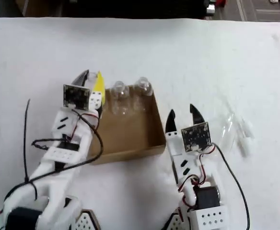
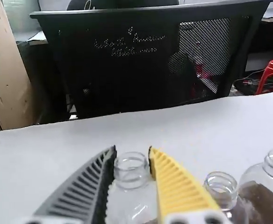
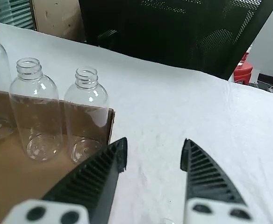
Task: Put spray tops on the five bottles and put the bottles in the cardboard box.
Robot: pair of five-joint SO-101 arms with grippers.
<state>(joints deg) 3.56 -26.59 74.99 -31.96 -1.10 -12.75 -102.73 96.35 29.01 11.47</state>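
Observation:
The cardboard box [image 1: 130, 139] lies in the middle of the table. Three clear bottles with open necks stand along its far wall. My left gripper [image 1: 93, 75] [image 2: 132, 151] is shut on the neck of the leftmost bottle [image 2: 131, 169], one grey and one yellow finger on either side. The other two bottles [image 1: 118, 93] [image 1: 142, 88] stand free beside it, also in the right wrist view [image 3: 33, 107] [image 3: 86, 112]. My right gripper [image 1: 183, 114] [image 3: 154, 147] is open and holds nothing, just off the box's right wall above the table.
A clear plastic bottle [image 1: 232, 128] lies on the white table to the right of my right gripper, with small white pieces [image 1: 248, 136] beside it. A dark mesh chair [image 2: 150, 51] stands behind the table's far edge.

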